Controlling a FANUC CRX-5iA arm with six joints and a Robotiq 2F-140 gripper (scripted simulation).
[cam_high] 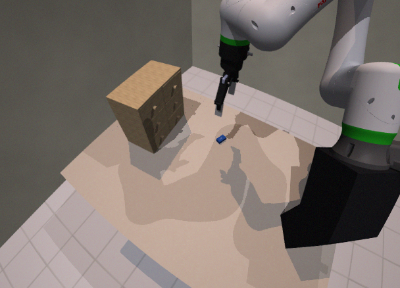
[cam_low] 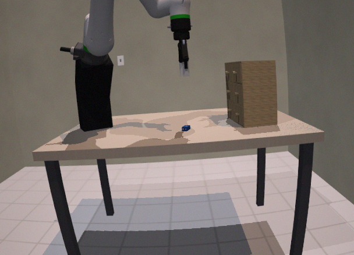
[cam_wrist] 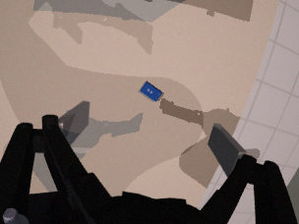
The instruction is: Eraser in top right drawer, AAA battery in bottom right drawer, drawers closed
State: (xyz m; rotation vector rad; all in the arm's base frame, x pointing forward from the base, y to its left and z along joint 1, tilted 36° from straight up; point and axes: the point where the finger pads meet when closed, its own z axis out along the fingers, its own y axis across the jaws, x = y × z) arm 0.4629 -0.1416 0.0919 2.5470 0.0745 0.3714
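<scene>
A small blue block, the eraser (cam_high: 221,139) (cam_low: 186,127) (cam_wrist: 151,91), lies flat on the table (cam_high: 184,238) (cam_low: 174,149), in front of the chest's drawer side and some way from it. The wooden chest (cam_high: 145,87) (cam_low: 257,91) stands upright near the table's far corner, with all its drawer fronts flush. My gripper (cam_high: 218,112) (cam_low: 184,73) (cam_wrist: 150,124) is open and empty, pointing down, high above the table, a little beyond the eraser. I see no AAA battery in any view.
The robot's black base (cam_high: 335,202) (cam_low: 94,97) stands at the table's other end. The table's edge runs close behind the gripper, with tiled floor (cam_high: 283,103) beyond it.
</scene>
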